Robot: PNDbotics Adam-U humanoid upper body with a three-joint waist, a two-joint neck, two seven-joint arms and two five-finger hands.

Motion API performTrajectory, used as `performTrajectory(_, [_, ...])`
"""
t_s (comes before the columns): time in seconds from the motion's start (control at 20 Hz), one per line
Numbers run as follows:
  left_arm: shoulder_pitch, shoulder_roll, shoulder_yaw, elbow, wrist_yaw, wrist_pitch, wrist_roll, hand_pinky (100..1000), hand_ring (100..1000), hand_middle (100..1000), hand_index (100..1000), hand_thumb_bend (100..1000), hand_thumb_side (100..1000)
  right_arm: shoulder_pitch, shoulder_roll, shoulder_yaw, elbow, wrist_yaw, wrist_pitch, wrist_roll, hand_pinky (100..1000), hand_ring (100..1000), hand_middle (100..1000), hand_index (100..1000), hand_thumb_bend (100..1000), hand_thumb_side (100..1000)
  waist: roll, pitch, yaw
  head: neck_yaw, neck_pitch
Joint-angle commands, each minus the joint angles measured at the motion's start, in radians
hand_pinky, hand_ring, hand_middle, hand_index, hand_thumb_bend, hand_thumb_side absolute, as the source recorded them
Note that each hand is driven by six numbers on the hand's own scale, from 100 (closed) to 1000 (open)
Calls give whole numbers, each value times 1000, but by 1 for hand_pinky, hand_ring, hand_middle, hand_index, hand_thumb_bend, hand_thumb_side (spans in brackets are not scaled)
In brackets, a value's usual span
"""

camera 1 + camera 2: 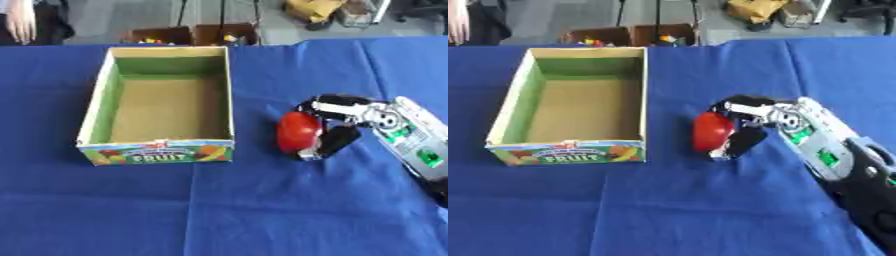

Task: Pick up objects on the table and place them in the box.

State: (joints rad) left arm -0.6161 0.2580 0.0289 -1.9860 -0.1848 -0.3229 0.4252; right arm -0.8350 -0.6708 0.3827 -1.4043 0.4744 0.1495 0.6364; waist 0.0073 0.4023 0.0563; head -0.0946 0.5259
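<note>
Fingers [337, 142] of right hand [337, 120] curled round red round object [297, 131], thumb and fingers clamped on either side, low over blue tabletop [262, 210] just right of box [157, 146]. Left hand out of view. Box open and bare inside. Grasp step apparently in hand; next: lift clear, carry left over the box's near-right wall, release inside.

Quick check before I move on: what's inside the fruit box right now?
Nothing shows inside the fruit box: only its bare brown floor and green inner walls. The near wall hides a strip of floor right behind it. The red object sits outside, in the right hand.
</note>
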Motion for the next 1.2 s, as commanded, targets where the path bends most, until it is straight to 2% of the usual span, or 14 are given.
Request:
performTrajectory(0.05, [-12,6,1,-14,1,3,0,735,850,701,774,100,1000,-5,-7,6,16,20,-3,-20,491,584,620,758,439,361,2,-14,1,-2,-12])
performTrajectory(0.2, [-12,7,1,-14,1,4,0,735,850,700,773,100,1000,-7,-6,2,24,14,-3,-48,481,584,596,740,381,368,2,-13,1,-3,-12])
performTrajectory(0.65, [-12,9,1,-14,1,8,1,730,848,697,771,100,1000,-14,-14,-9,17,-7,-5,-90,478,593,584,738,306,374,0,-16,-1,0,-11])
performTrajectory(0.85, [-11,9,0,-14,1,9,1,731,848,696,770,100,1000,-22,-21,-15,1,-11,-11,-98,483,592,583,738,277,386,-1,-17,-2,1,-11])
performTrajectory(0.9, [-11,10,0,-14,1,9,1,730,848,696,770,100,1000,-25,-23,-16,-5,-12,-13,-100,484,591,583,739,257,413,-2,-18,-2,1,-10])
performTrajectory(0.95, [-11,10,0,-14,1,9,0,730,847,696,770,100,1000,-28,-25,-19,-11,-16,-14,-102,486,591,583,738,261,393,-2,-19,-3,2,-10])
performTrajectory(1.0, [-11,10,0,-14,1,10,0,730,847,696,770,100,1000,-30,-27,-21,-17,-20,-14,-103,486,590,582,738,243,419,-2,-19,-3,2,-9])
performTrajectory(1.2, [-11,12,0,-14,1,10,-1,730,847,696,770,100,1000,-41,-36,-31,-45,-35,-5,-109,488,585,573,733,227,405,-4,-23,-4,3,-8])
